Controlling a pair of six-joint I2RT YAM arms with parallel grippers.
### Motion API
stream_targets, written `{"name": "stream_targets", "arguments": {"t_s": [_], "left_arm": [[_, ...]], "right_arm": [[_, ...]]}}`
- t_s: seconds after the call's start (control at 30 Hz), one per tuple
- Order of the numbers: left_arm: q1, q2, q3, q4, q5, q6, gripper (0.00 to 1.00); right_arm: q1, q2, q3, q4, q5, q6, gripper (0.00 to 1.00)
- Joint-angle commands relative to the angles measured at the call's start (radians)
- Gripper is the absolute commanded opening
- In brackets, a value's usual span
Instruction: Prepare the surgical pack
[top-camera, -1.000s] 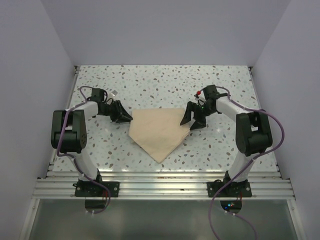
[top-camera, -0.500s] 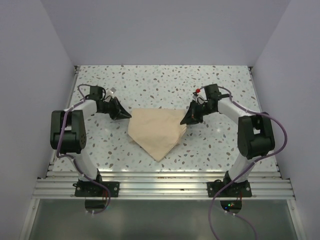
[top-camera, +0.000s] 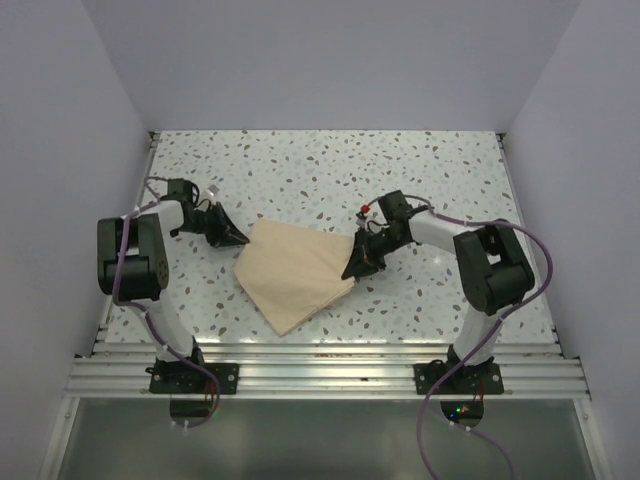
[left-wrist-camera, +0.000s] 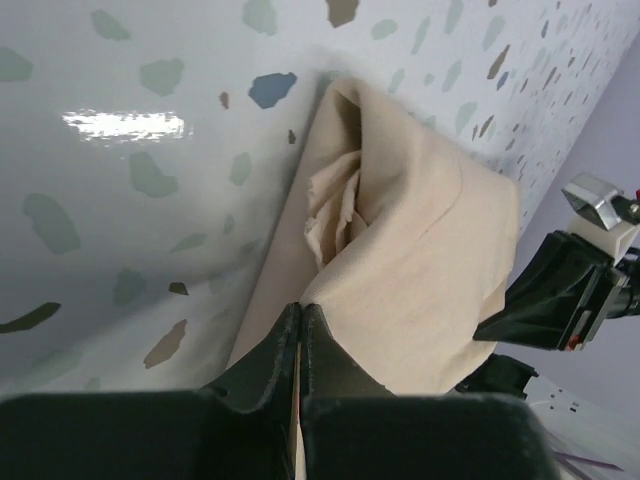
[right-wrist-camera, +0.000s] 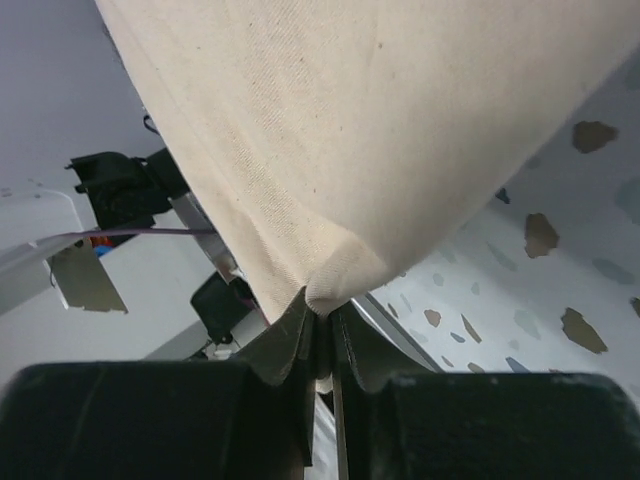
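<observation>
Folding step in hand: surgical pack (top-camera: 290, 272) lies centre of worktop (top-camera: 330, 170), left hand (top-camera: 240, 240) and right hand (top-camera: 351, 271) each clamped on a corner; next move likely is to open both hands and let go of it where it lies.

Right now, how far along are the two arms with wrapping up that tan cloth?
Partly done, I'd say. The surgical pack already lies folded over into layers rather than spread as a flat sheet. In hand: the left gripper and the right gripper are each shut on an opposite corner of it. Left to do: it is a loose, wide shape, not yet a compact parcel, so more folds seem needed.
</observation>
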Motion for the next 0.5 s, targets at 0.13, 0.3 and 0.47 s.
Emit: {"name": "stream_targets", "arguments": {"t_s": [0.13, 0.3, 0.47], "left_arm": [[0.030, 0.058, 0.015, -0.049, -0.103, 0.107, 0.01], [0.032, 0.011, 0.034, -0.081, -0.129, 0.126, 0.33], [0.032, -0.022, 0.009, -0.100, -0.137, 0.130, 0.40]], "right_arm": [[0.050, 0.030, -0.034, -0.014, 0.005, 0.006, 0.34], [0.029, 0.002, 0.000, -0.064, 0.055, -0.030, 0.65], [0.010, 0.010, 0.003, 0.001, 0.035, 0.028, 0.79]]}}
